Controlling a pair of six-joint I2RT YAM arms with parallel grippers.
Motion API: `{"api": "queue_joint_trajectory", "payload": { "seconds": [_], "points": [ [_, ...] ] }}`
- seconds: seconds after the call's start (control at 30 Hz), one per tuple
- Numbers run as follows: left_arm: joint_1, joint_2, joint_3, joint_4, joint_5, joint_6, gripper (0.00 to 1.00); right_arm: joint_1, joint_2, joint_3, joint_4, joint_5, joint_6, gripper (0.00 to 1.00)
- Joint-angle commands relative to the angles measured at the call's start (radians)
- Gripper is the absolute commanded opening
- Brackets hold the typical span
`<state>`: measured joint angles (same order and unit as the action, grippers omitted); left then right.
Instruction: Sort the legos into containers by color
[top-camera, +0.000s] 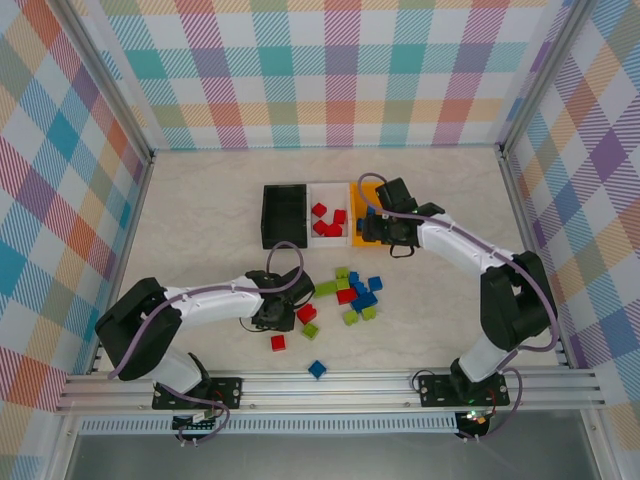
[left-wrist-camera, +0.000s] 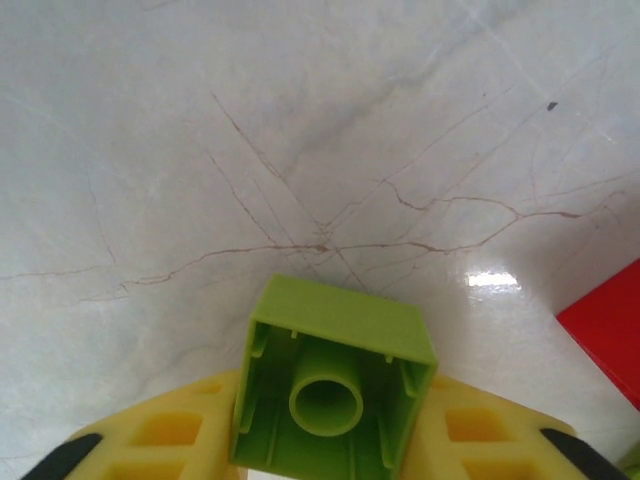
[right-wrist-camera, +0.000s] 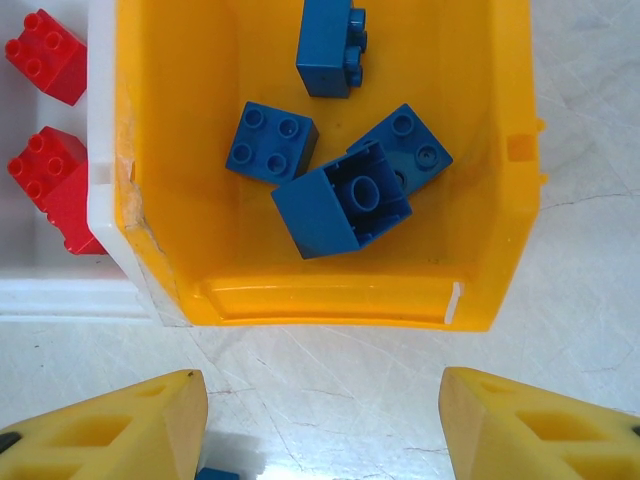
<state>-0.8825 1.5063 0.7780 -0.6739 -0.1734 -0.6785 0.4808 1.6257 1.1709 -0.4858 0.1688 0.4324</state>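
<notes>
Holding a lime green brick (left-wrist-camera: 335, 370): left pincer (left-wrist-camera: 335, 445) is clamped on it, yellow fingers (left-wrist-camera: 170, 435) tight on both flanks, brick's hollow underside and centre tube facing the wrist camera. Bare marbled table (left-wrist-camera: 300, 150) beyond the tips; corner of a stray red brick (left-wrist-camera: 605, 325) just right of that pincer. Right pincer (right-wrist-camera: 325, 425) is spread wide with nothing between the fingers, over the table just short of the orange bin (right-wrist-camera: 330, 300). Straight ahead of it, inside that bin, four blue bricks (right-wrist-camera: 340, 205): nearest one hollow side up and touching its neighbour, one studs-up to the left, one on its side by the far wall. Left of the right pincer the white bin (right-wrist-camera: 60, 290) touches the orange one and holds red bricks (right-wrist-camera: 45, 50). Black bin (top-camera: 283, 215) sits on the white bin's other side. Loose pile (top-camera: 352, 292) of red, blue and green bricks lies on the table between the two pincers; lone blue brick (top-camera: 317, 369) and lone red brick (top-camera: 277, 343) sit nearer the arm bases.
</notes>
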Motion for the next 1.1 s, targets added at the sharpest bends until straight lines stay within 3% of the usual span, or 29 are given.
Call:
{"api": "queue_joint_trajectory", "payload": {
  "seconds": [0.0, 0.17, 0.37, 0.53, 0.8, 1.07],
  "points": [
    [0.01, -0.014, 0.021, -0.013, -0.069, 0.0, 0.3, -0.004, -0.035, -0.013, 0.021, 0.007, -0.004, 0.63],
    [0.027, -0.143, 0.108, -0.115, -0.151, -0.002, 0.29, -0.004, -0.054, -0.025, 0.027, 0.002, -0.003, 0.63],
    [0.203, -0.143, 0.303, -0.077, -0.168, 0.063, 0.29, -0.002, -0.085, -0.046, 0.033, -0.022, -0.001, 0.63],
    [0.313, 0.089, 0.551, -0.026, -0.161, 0.118, 0.27, -0.002, -0.092, -0.059, 0.021, -0.015, -0.007, 0.62],
    [0.385, 0.462, 0.909, -0.087, -0.186, 0.146, 0.22, 0.029, -0.172, -0.091, -0.001, -0.025, -0.015, 0.62],
    [0.401, 0.645, 1.106, -0.177, -0.183, 0.134, 0.24, 0.264, -0.409, -0.248, -0.062, -0.074, -0.052, 0.62]
  ]
}}
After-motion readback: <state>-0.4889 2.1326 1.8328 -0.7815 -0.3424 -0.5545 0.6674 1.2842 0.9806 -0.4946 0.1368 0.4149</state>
